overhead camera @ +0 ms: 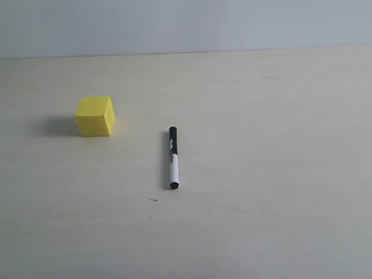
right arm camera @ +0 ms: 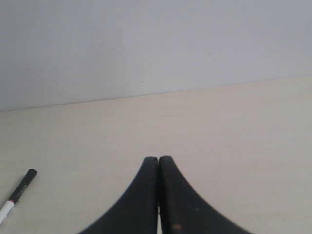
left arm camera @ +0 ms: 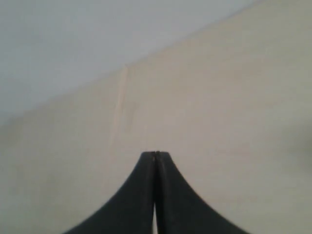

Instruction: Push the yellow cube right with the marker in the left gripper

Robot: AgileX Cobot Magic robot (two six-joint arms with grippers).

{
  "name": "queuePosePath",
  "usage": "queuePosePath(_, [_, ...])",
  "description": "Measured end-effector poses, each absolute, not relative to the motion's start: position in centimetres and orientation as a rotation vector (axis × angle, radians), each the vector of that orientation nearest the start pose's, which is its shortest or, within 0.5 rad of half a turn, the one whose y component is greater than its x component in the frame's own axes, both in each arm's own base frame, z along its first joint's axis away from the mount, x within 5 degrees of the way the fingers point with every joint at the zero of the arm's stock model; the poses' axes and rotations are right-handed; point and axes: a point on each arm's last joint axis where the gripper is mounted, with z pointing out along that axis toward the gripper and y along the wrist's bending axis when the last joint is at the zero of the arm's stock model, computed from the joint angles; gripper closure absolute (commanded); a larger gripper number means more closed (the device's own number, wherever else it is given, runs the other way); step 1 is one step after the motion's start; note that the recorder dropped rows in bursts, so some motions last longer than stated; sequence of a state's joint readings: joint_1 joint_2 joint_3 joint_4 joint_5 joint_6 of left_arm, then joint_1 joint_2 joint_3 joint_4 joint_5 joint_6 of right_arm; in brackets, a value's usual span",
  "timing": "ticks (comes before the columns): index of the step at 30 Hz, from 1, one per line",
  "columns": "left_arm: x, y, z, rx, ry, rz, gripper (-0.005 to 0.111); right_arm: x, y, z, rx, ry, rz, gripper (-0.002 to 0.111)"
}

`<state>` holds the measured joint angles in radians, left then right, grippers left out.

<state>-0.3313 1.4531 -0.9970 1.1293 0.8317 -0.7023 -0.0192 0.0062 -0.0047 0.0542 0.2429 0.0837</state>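
Observation:
The yellow cube (overhead camera: pixel 95 116) sits on the pale table (overhead camera: pixel 261 145) at the left. The marker (overhead camera: pixel 173 157) lies loose on the table to the cube's right, running near to far, apart from the cube. Its black-capped end also shows in the right wrist view as the marker (right arm camera: pixel 17 195). Neither arm appears in the exterior view. My left gripper (left arm camera: pixel 155 154) is shut with nothing between its fingers, over bare table. My right gripper (right arm camera: pixel 158 159) is shut and empty too, with the marker off to one side of it.
A light grey wall (overhead camera: pixel 186 23) rises behind the table's far edge. A faint seam or streak (left arm camera: pixel 119 107) marks the tabletop in the left wrist view.

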Motion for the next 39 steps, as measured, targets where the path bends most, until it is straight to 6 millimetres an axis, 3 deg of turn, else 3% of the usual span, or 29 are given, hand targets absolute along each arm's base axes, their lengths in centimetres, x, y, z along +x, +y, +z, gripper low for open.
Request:
queuePosePath(3, [31.2,-5.5,28.6,0.219,2.482,0.614,0.107,5.6,0.0,19.2,0.125,1.724,0.098,0.108])
queuePosePath(6, [31.8,-8.2,27.8,0.225,2.665,0.330,0.106,5.6,0.0,19.2,0.125,1.724,0.098,0.108])
queuePosePath(9, [31.5,-11.4,26.6,0.271,2.767,0.086,0.100,5.6,0.0,19.2,0.125,1.724,0.098,0.108])
queuePosePath(12, [31.0,-14.2,26.0,0.297,2.783,-0.031,0.089,5.6,0.0,19.2,0.125,1.724,0.098,0.108])
queuePosePath(17, [29.8,-18.5,25.4,0.296,2.789,-0.124,0.063,5.6,0.0,19.2,0.125,1.724,0.098,0.108])
queuePosePath(20, [28.8,-20.6,24.9,0.295,2.809,-0.163,0.054,5.6,0.0,19.2,0.125,1.724,0.098,0.108])
queuePosePath(31, [26.0,-26.5,22.1,0.396,2.840,-0.299,0.053,5.6,0.0,19.2,0.125,1.724,0.098,0.108])
queuePosePath(39, [26.4,-28.1,18.4,0.352,2.905,-0.342,0.053,5.6,0.0,19.2,0.125,1.724,0.098,0.108])
